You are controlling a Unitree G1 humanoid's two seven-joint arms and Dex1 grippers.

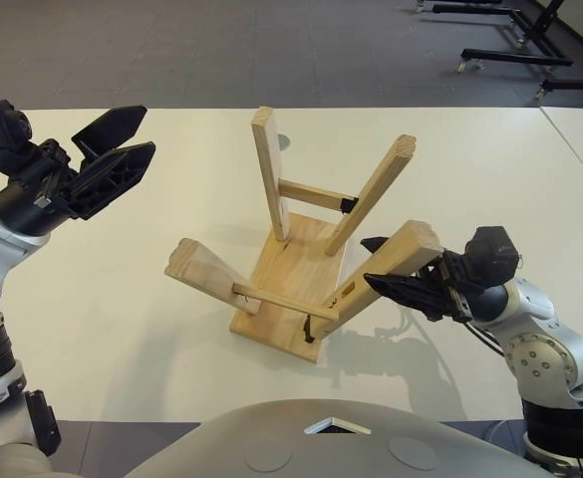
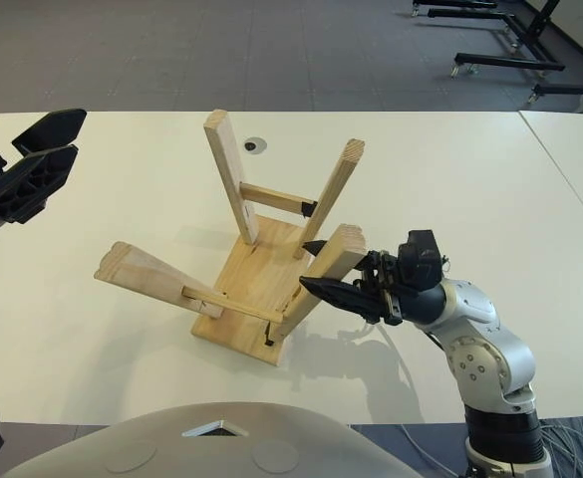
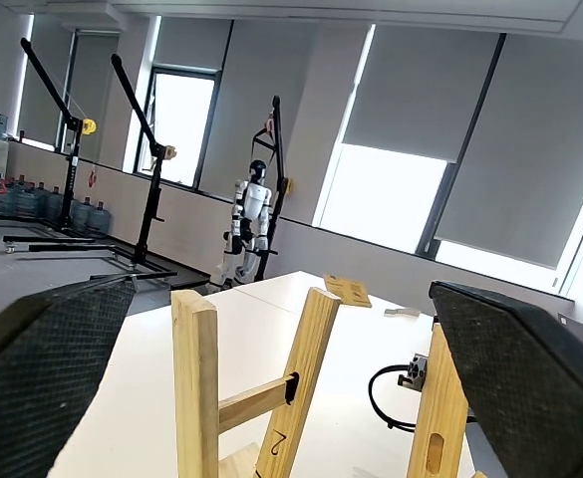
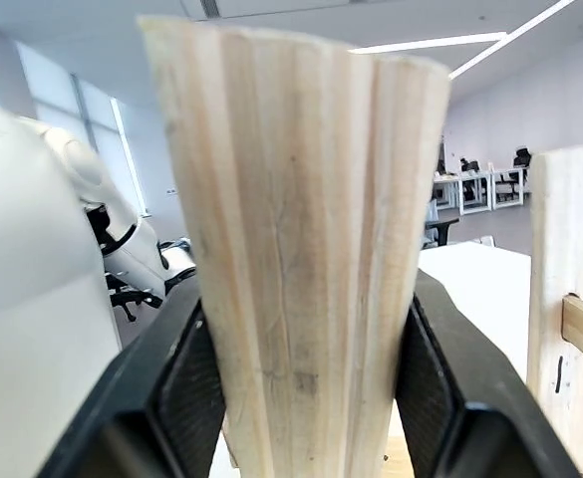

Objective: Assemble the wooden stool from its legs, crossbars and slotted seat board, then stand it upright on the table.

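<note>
Stool [image 1: 287, 275] — pale, grained, square-cut wood.

A: Background?
B: Grey floor [image 1: 221, 50]. Black wheeled frames [image 1: 515, 57] on it, far right. Second table [image 1: 582, 134] just beside the table [image 1: 102, 329].
A: On top?
B: Grommet hole [image 2: 255, 145] near the far edge. Small board [image 3: 347, 290] farther off.
A: Room?
B: Gantry stands [image 3: 149, 189], a humanoid [image 3: 252, 214] at one, water bottles [image 3: 42, 196] by the wall, blinds [image 3: 411, 90] on the windows. Desks [image 4: 475, 189] and ceiling light strips [image 4: 450, 45] the other way.
</note>
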